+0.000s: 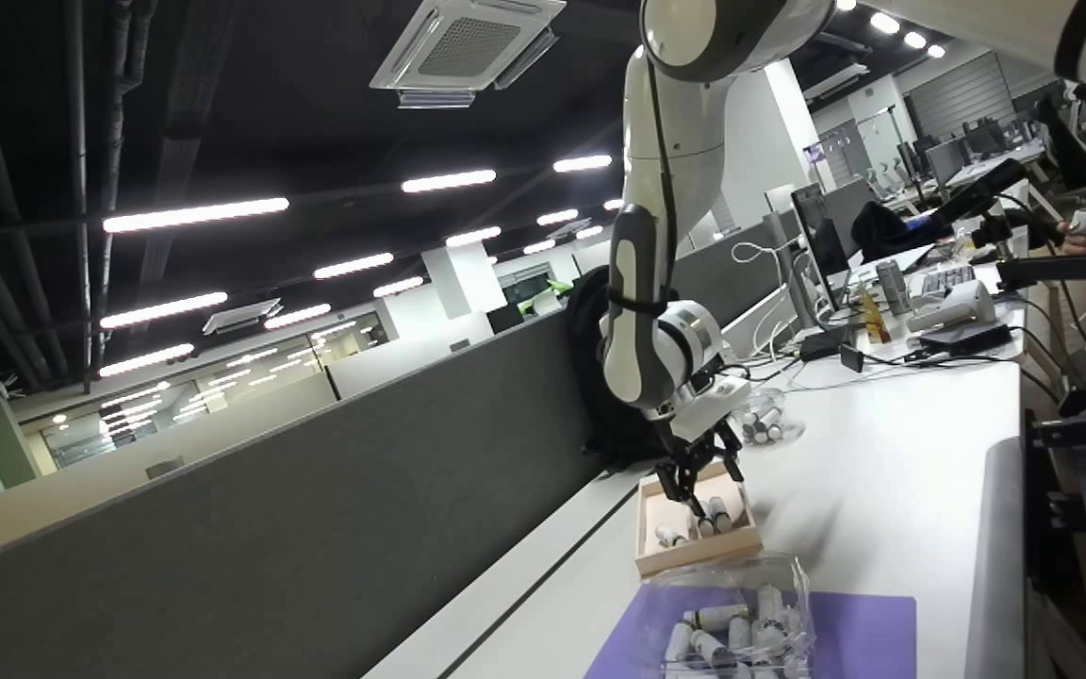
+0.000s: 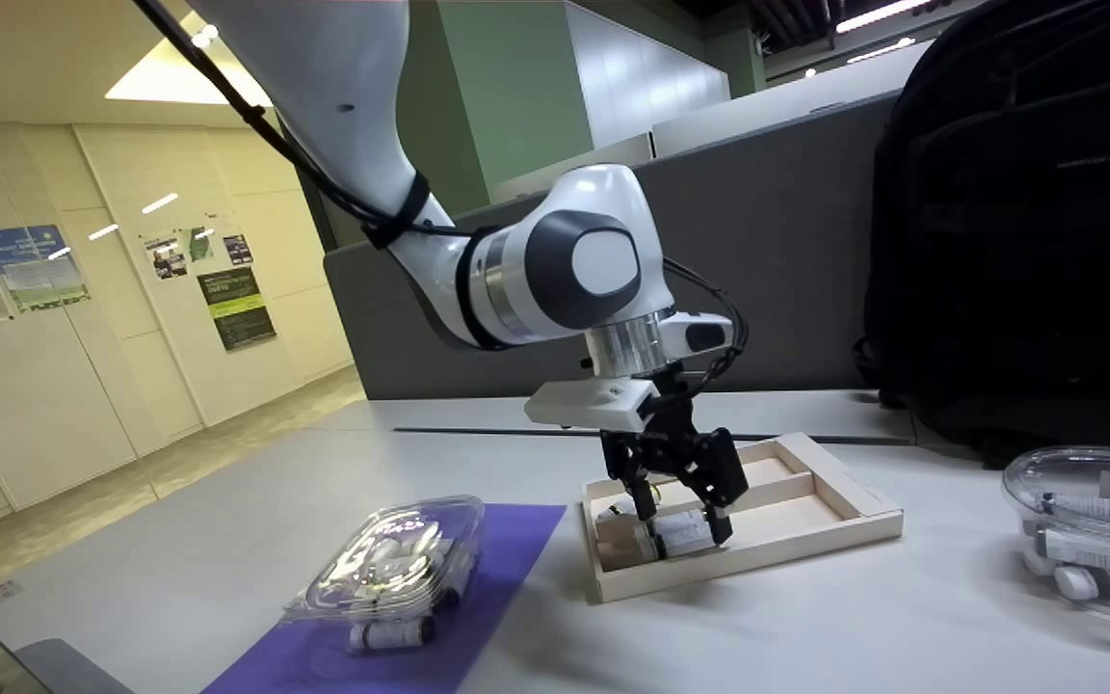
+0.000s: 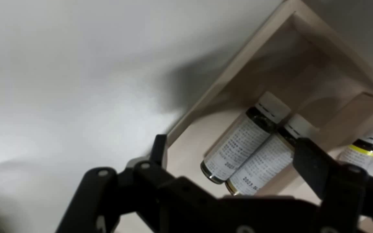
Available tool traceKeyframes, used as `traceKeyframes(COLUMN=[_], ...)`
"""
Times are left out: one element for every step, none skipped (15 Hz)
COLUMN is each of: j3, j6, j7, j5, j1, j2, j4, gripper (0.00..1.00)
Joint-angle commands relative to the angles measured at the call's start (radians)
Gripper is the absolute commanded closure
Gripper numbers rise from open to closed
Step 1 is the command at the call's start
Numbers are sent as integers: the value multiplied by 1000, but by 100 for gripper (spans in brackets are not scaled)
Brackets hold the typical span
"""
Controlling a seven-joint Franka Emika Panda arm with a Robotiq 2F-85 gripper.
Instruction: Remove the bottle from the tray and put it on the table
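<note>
Ceiling lights (image 1: pixel 194 213) are glowing in rows across an office in an exterior view, and a dark grey partition (image 1: pixel 336 509) is running along the white table (image 1: pixel 901 471). Monitor (image 1: pixel 816 231) and keyboard (image 1: pixel 946 278) are crowding the table's far end. White robot arm (image 1: pixel 680 123) is bending down from the top of the frame, its claw (image 1: pixel 715 486) hanging low at the wooden tray (image 1: pixel 694 558). Two bottles (image 1: pixel 720 515) are lying side by side in the tray by the claw; a third bottle (image 1: pixel 667 536) is lying there too, a little to their left in the frame. Near the tray, a see-through box (image 1: pixel 760 571) of similar bottles is resting on a purple mat (image 1: pixel 868 632).

Also in an exterior view: black backpack (image 2: pixel 1017 222) is standing by the partition, a round see-through tub (image 2: pixel 1046 472) of more bottles near it. Posters (image 2: pixel 33 270) are hanging at far left. Fingers (image 2: pixel 721 520) of the claw are standing apart, a white-labelled bottle showing between them. Low divider (image 2: pixel 779 492) is splitting the tray.

Wrist view: fingers are sitting wide apart, the two bottles lying in the gap, white caps (image 3: pixel 272 106) toward upper right. Finger at frame right is overlapping the bottle nearer the divider; whether it is touching, I cannot tell. Third bottle, yellow-banded, is lying past the divider. Which bottle the task is meaning, I cannot tell; all three are lying in the tray.
</note>
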Motion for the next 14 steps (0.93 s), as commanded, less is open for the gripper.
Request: traceKeyframes(j3=[4, 8, 13, 17, 29, 42, 53, 61, 68, 74, 81, 86, 92, 105], j6=[-6, -4, -2, -2, -3, -1, 1, 10, 19, 35, 47, 58, 65, 72], j7=[-43, -65, -87, -118, -164, -213, -259, -304, -343, -381, -414, -448, -477, -518], j5=[-39, -48, -58, -71, -82, -92, -103, -116, -128, -142, -151, -162, -169, -173], j1=[-3, -6, -10, -12, -22, -32, -41, -47, -53, -60, -68, -76, -86, -100], j2=[36, 40, 43, 47, 47, 46, 44, 39, 36, 33, 31, 32, 33, 33], j4=[57, 62, 66, 70, 72, 72, 70, 61, 54, 44, 38, 33, 31, 28], gripper=[0, 0, 0, 0, 0, 0, 0, 0, 0, 0, 0, 0, 0, 0])
